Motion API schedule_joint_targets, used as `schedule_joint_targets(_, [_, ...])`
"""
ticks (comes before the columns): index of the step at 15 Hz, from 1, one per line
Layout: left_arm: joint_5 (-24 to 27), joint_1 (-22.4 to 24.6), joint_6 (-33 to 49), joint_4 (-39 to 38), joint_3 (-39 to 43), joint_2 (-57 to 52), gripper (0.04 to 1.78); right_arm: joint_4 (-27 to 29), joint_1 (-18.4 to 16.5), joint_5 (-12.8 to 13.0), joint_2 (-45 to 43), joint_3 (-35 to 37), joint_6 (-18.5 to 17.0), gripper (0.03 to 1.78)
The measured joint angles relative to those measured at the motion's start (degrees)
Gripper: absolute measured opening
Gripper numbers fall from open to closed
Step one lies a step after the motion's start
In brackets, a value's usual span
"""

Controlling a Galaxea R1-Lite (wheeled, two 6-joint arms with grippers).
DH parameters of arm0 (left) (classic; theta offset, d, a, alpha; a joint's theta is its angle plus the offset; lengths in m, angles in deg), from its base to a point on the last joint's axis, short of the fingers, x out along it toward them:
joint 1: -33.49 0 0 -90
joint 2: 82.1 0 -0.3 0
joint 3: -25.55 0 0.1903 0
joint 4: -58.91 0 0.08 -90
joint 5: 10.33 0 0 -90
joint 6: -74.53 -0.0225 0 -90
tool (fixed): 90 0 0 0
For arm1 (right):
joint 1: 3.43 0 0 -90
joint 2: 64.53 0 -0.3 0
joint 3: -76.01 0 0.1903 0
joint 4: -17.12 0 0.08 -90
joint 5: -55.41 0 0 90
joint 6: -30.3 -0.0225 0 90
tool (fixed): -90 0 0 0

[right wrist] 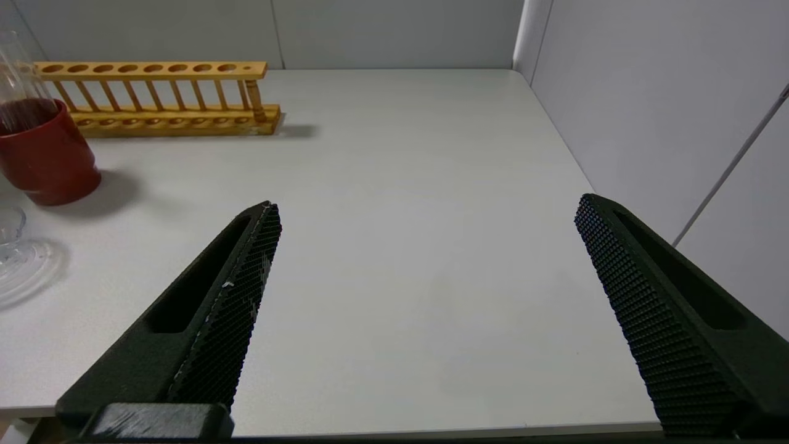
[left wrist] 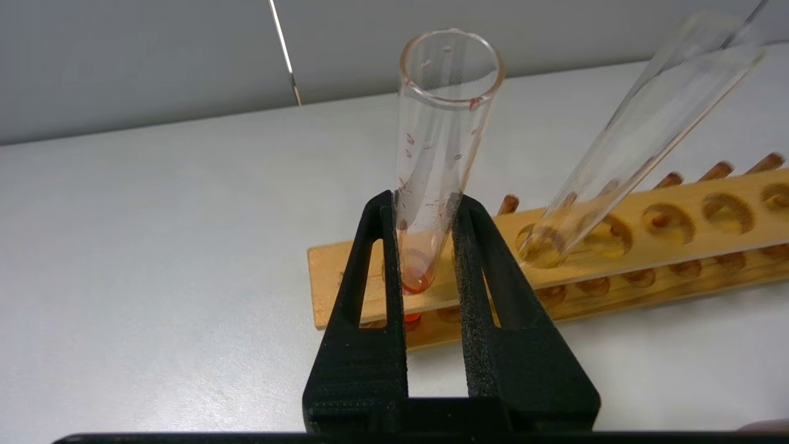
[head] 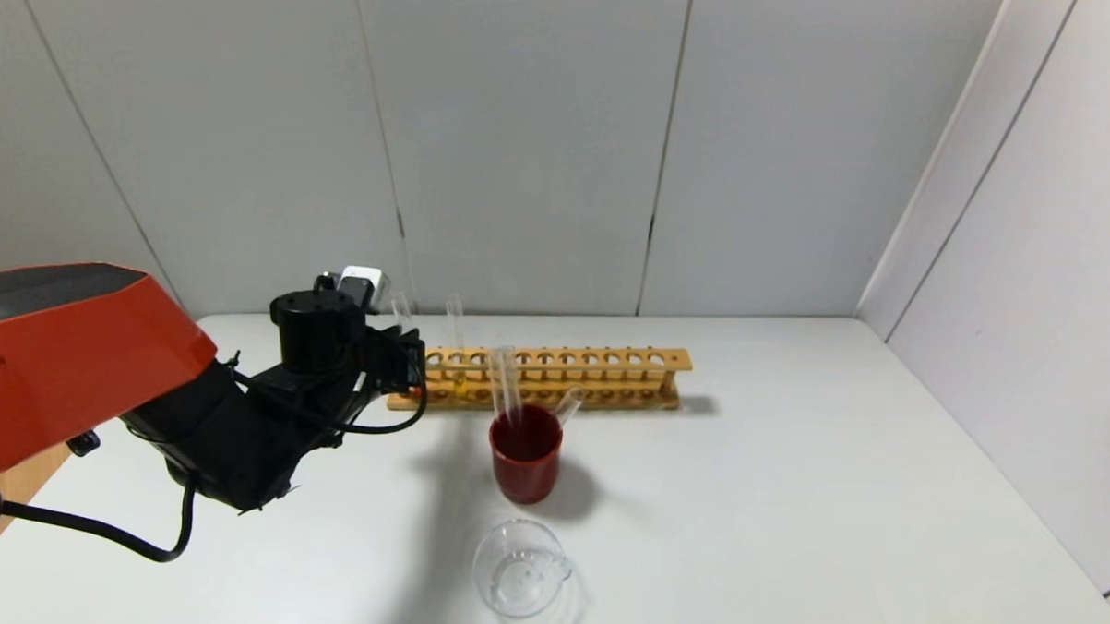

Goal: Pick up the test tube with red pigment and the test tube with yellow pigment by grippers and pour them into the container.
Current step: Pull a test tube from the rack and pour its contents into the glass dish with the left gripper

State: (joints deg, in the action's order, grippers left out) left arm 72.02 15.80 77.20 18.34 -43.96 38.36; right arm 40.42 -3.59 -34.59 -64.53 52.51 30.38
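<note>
A: Item one, far left of the bench: left tool (left wrist: 425,216), fingers clamped together on the red tube (left wrist: 441,154).

B: Where does that tube sit?

A: In the end hole of the wooden rack (head: 553,378), leaning a little, a small pool of orange-red at its rounded bottom. Grip is low on the glass, just above the rack's top bar.

B: Next along?

A: Yellow tube (left wrist: 629,154), in a neighbouring hole, tilted away from the red one, untouched. Then the dark red cup (head: 524,451) holding a few clear tubes, just in front of the rack. Nearer the bench's front edge, the glass beaker (head: 520,568), which looks empty.

B: And on the right?

A: Right tool (right wrist: 425,308), fingers wide apart, holding nothing, raised over bare bench (right wrist: 400,216) well away from the rack.

B: Advice for the lift?

A: I'd judge it should rise along the tube's own lean so the glass doesn't bind in the hole. Keep the mouth up while crossing past the cup, and tip only once over the beaker. Smooth glass could slip, so move slowly.
</note>
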Motion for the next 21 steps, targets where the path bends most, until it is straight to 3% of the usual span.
schedule_joint_targets(4, [-0.11, -0.06, 0.00, 10.53, -3.52, -10.09, 0.30, 0.00, 0.02, 0.00, 0.00, 0.00, 0.00, 1.74])
schedule_joint_targets(9, [-0.99, -0.06, -2.56, 32.17, -13.29, -25.31, 0.30, 0.00, 0.00, 0.00, 0.00, -0.02, 0.00, 1.74])
schedule_joint_targets(12, [-2.01, -1.74, -4.84, 44.51, -15.04, -34.82, 0.30, 0.00, 0.00, 0.00, 0.00, -0.02, 0.00, 1.74])
schedule_joint_targets(18, [-11.34, -17.53, -7.63, 71.51, -11.96, -58.27, 0.30, 0.00, 0.02, 0.00, 0.00, 0.02, -0.02, 1.74])
schedule_joint_targets(21, [-12.63, -20.48, -5.72, 80.97, -6.74, -66.88, 0.30, -0.04, 0.05, 0.00, 0.00, 0.02, 0.00, 1.74])
